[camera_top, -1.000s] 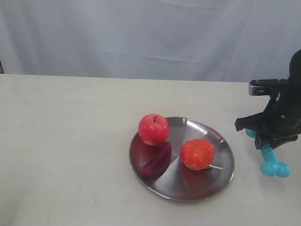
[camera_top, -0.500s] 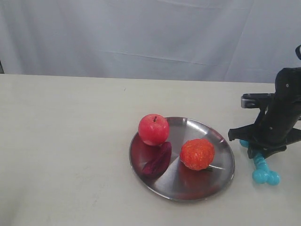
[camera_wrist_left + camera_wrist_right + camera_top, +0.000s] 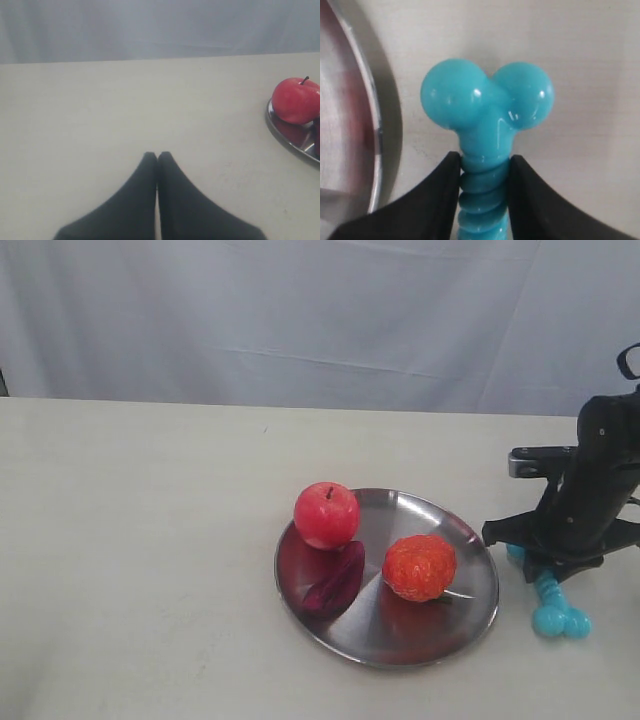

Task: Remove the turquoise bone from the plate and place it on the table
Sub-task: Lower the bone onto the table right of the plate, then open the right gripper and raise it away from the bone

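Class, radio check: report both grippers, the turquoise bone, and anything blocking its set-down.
Left gripper shut, empty. Right gripper shut on the turquoise bone. Bone off the plate, beside its rim, over the table. No obstruction seen.

A pale grey-white cloth backdrop [image 3: 300, 320] hung behind the whole scene, loosely draped, with soft creases and a faint fold line running across it. It came down to the far edge of the bench [image 3: 140, 540], a wide, matte, pale beige top with faint grain. At the far left edge of the exterior view a thin dark sliver [image 3: 2, 383] showed beside the cloth, just above the bench. The light was soft and even, leaving only weak, blurred shadows on the bench top.
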`<move>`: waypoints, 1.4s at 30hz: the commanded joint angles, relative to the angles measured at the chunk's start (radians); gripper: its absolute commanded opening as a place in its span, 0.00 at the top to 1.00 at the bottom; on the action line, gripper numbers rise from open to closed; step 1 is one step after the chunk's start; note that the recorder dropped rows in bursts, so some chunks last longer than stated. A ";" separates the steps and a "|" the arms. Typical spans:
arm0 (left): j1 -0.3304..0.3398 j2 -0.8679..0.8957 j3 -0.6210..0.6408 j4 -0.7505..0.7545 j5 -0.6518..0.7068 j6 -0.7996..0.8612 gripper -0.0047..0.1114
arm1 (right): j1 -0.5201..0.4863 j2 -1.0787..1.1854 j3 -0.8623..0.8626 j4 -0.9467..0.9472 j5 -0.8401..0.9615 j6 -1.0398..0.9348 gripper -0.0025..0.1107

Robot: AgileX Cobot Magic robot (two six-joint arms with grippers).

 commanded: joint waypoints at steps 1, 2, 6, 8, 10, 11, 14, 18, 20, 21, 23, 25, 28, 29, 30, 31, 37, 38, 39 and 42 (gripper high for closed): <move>-0.003 -0.001 0.003 0.000 -0.001 -0.001 0.96 | -0.007 0.011 -0.001 -0.013 -0.020 -0.004 0.98; -0.003 -0.001 0.003 0.000 -0.001 -0.001 0.96 | -0.007 0.011 -0.001 -0.013 -0.020 -0.004 0.98; -0.003 -0.001 0.003 0.000 -0.001 -0.001 0.96 | -0.007 0.011 -0.001 -0.013 -0.024 -0.004 0.98; -0.003 -0.001 0.003 0.000 -0.001 -0.001 0.96 | -0.007 0.011 -0.001 -0.013 -0.026 -0.004 0.98; -0.003 -0.001 0.003 0.000 -0.001 -0.001 0.96 | -0.007 0.011 -0.001 -0.013 -0.026 -0.002 0.98; -0.003 -0.001 0.003 0.000 -0.001 -0.001 0.96 | -0.007 0.011 -0.001 -0.013 -0.026 0.001 0.98; -0.003 -0.001 0.003 0.000 -0.001 -0.001 0.96 | -0.007 0.011 -0.001 -0.013 -0.026 0.001 0.98; -0.003 -0.001 0.003 0.000 -0.001 -0.001 0.96 | -0.007 0.011 -0.001 -0.013 -0.031 0.001 0.98; -0.003 -0.001 0.003 0.000 -0.001 -0.001 0.96 | -0.007 0.011 -0.001 -0.013 -0.031 0.001 0.98; -0.003 -0.001 0.003 0.000 -0.001 -0.001 0.96 | -0.007 0.011 -0.001 -0.013 -0.031 0.001 0.98; -0.003 -0.001 0.003 0.000 -0.001 -0.001 0.96 | -0.007 0.011 -0.001 -0.013 -0.036 0.001 0.98; -0.003 -0.001 0.003 0.000 -0.001 -0.001 0.96 | -0.007 0.011 -0.001 -0.013 -0.035 0.001 0.93; -0.003 -0.001 0.003 0.000 -0.001 -0.001 0.96 | -0.007 0.011 -0.001 -0.013 -0.035 0.006 0.74; -0.003 -0.001 0.003 0.000 -0.001 -0.001 0.96 | -0.007 0.011 -0.001 -0.013 -0.035 0.008 0.67; -0.003 -0.001 0.003 0.000 -0.001 -0.001 0.96 | -0.007 0.011 -0.001 -0.013 -0.035 0.011 0.60; -0.003 -0.001 0.003 0.000 -0.001 -0.001 0.96 | -0.007 0.011 -0.001 -0.013 -0.035 0.014 0.52; -0.003 -0.001 0.003 0.000 -0.001 -0.001 0.96 | -0.007 0.007 -0.008 -0.013 -0.024 0.015 0.35; -0.003 -0.001 0.003 0.000 -0.001 -0.001 0.96 | -0.007 0.006 -0.015 -0.013 -0.014 0.015 0.34; -0.003 -0.001 0.003 0.000 -0.001 -0.001 0.96 | -0.007 0.006 -0.020 -0.013 0.000 0.015 0.34; -0.003 -0.001 0.003 0.000 -0.001 -0.001 0.96 | -0.007 0.006 -0.052 -0.013 0.051 0.015 0.34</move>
